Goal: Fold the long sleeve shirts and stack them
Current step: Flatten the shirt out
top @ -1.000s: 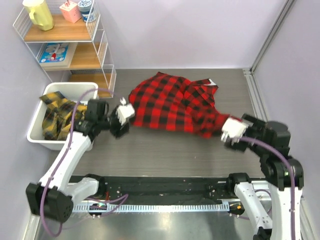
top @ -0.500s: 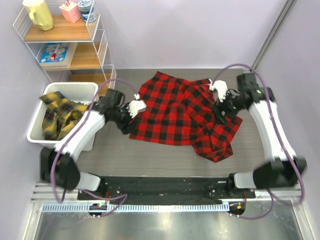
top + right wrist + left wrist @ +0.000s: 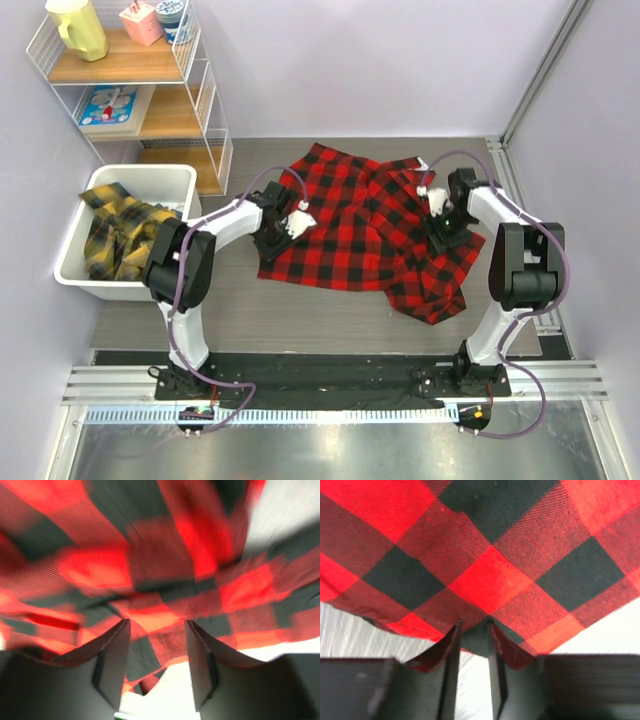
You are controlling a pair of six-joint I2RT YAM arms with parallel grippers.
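Note:
The red-and-black checked shirt (image 3: 350, 225) lies spread and rumpled across the middle of the table, with no lettering showing. My left gripper (image 3: 291, 222) is at its left edge. In the left wrist view its jaws (image 3: 472, 630) stand nearly together with the shirt's hem (image 3: 490, 555) beneath the tips. My right gripper (image 3: 441, 215) sits on the shirt's right part. In the blurred right wrist view its jaws (image 3: 157, 625) stand apart over folds of the shirt (image 3: 150, 555). Yellow-and-black checked shirts (image 3: 115, 235) lie heaped in a bin at the left.
A white bin (image 3: 150, 178) stands at the table's left edge. A wire-and-wood shelf (image 3: 135, 105) with small items stands at the back left. A metal post (image 3: 535, 80) runs up the right side. Bare grey table (image 3: 320, 310) lies in front of the shirt.
Both grippers have moved inward onto the shirt: the left one rightward over its left edge, the right one leftward over its right part. The shirt's right side has spread out.

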